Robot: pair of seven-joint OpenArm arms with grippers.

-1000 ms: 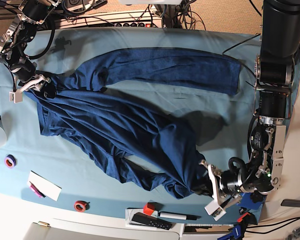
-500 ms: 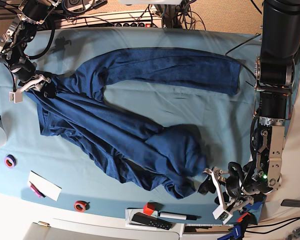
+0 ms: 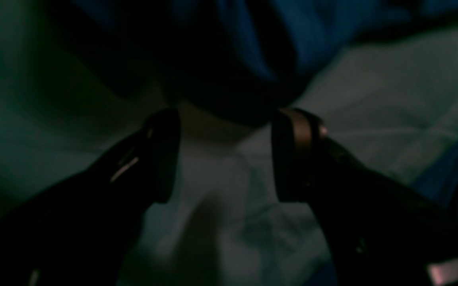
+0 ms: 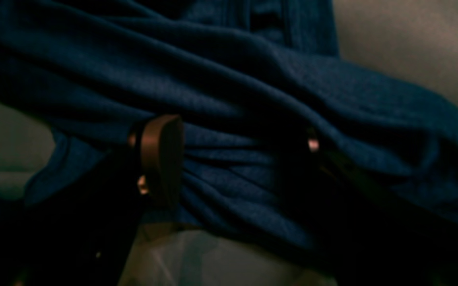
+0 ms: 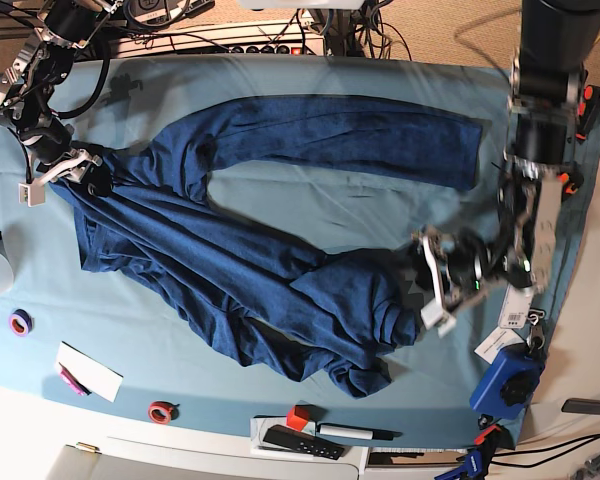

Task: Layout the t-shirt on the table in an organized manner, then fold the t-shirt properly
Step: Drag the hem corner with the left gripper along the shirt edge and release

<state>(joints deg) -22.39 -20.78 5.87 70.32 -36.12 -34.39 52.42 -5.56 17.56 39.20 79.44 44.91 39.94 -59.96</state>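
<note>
Clutter lies nearest, along the bottom edge of the base view: a red tape ring (image 5: pixel 161 410), a black remote control (image 5: pixel 302 442) and a white marker pen (image 5: pixel 358 432) on the white border of the table (image 5: pixel 280 210), a wide surface under smooth light teal cloth.

Above them, in the lower middle of the frame, lies the bunched end of the t-shirt (image 5: pixel 250 270), a large dark navy knit garment with long sleeves. A second ago the left gripper (image 5: pixel 432 285) was at the lower right with this cloth pinched in it. Now its jaws stand wide and empty; it has moved down to the middle right, just beside the bunched cloth. The left wrist view shows only bare teal cloth between the two dark fingers (image 3: pixel 161 155), with the navy fabric a little beyond them. The released end has dropped into a heap with a fold on top, not flat.

Further up, one sleeve stretches across the upper middle of the frame, fairly straight. At the upper left the right gripper (image 5: pixel 70 170) is unchanged: jaws wide, the wrinkled shoulder cloth lying between them but not squeezed.

I judge the layout is not finished. The heap must be taken again and spread before any folding.
</note>
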